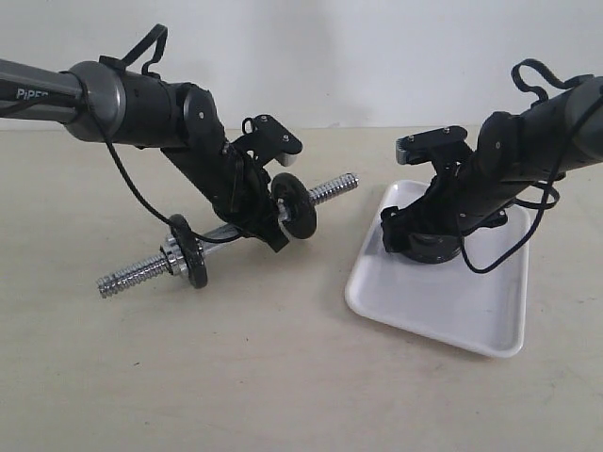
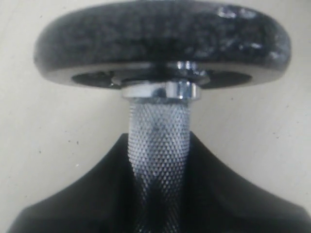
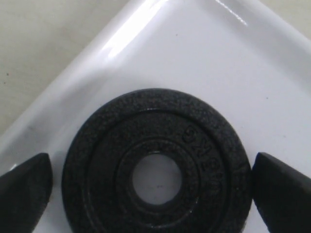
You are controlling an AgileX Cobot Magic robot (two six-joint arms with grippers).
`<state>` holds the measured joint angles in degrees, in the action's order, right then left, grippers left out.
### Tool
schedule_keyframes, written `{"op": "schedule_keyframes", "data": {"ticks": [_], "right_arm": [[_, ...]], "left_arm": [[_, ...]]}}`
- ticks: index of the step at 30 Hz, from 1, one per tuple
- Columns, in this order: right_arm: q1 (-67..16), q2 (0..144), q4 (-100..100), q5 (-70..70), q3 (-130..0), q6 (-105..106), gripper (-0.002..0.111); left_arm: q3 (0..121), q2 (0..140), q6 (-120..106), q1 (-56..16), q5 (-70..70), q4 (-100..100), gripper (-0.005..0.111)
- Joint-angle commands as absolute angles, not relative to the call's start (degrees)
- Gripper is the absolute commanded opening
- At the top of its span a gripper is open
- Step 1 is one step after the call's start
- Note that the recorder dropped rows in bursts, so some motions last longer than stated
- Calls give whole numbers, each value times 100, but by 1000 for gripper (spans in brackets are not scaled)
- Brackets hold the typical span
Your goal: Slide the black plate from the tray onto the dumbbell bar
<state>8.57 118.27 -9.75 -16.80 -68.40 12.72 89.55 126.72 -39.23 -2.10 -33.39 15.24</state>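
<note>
One white tray [image 1: 443, 301] lies on a beige tabletop [image 1: 283, 395], white wall [image 1: 358, 56] behind

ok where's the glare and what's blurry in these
Right wrist view: white glare streaks along the rim of the tray, the black plate sharp enough to show its embossing. Left wrist view: the knurling of the dumbbell bar is crisp, the disc on it softer with small shiny spots. Exterior view: even light, only faint shadows on the table.
</note>
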Motion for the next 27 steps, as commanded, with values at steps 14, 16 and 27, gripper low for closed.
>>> {"op": "schedule_keyframes", "data": {"ticks": [14, 16, 27], "right_arm": [[861, 11875, -968, -1991, -6811, 1257, 104], [861, 11875, -968, -1991, -6811, 1257, 104], [861, 11875, -968, -2080, -6811, 1257, 104]], "left_arm": [[9055, 11031, -4095, -233, -2827, 1818, 4], [9055, 11031, -4123, -233, -2834, 1818, 4], [9055, 11176, -4163, -233, -2861, 1818, 4]]}}
